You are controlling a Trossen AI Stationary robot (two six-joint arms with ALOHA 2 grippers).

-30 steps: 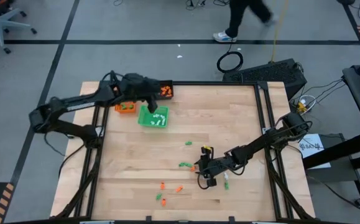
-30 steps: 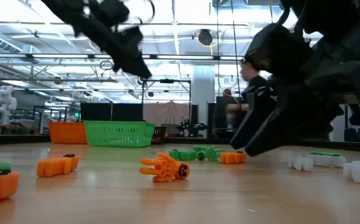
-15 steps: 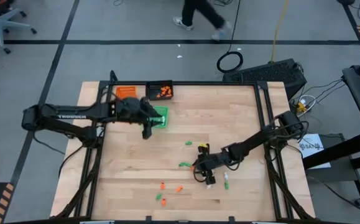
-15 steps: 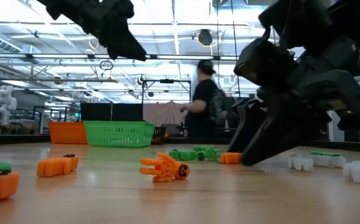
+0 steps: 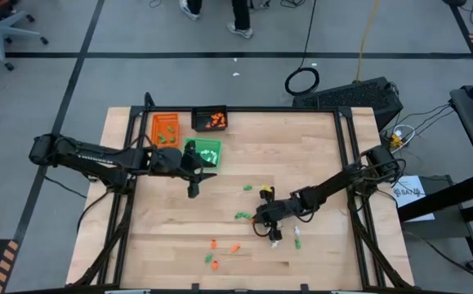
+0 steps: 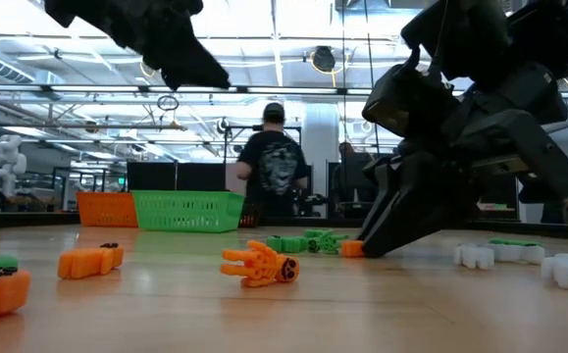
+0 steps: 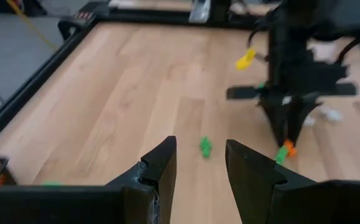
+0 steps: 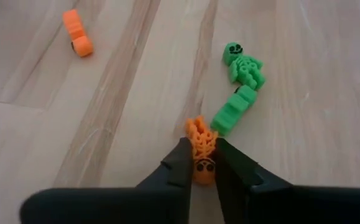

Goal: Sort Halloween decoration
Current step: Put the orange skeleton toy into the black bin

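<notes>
Right hand (image 8: 199,167) is clenched on an orange skeleton piece (image 8: 201,152) low on the bench (image 5: 301,155), at about five o'clock from centre. Piece's long axis runs along the fingers. Green pieces (image 8: 239,87) lie just beyond. Left hand (image 7: 198,165), released and empty, hovers by the green tray (image 5: 207,152), which lies toward ten o'clock from the held piece.

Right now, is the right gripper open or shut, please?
Shut: in its wrist view the right gripper pinches an orange piece between its fingers.
</notes>
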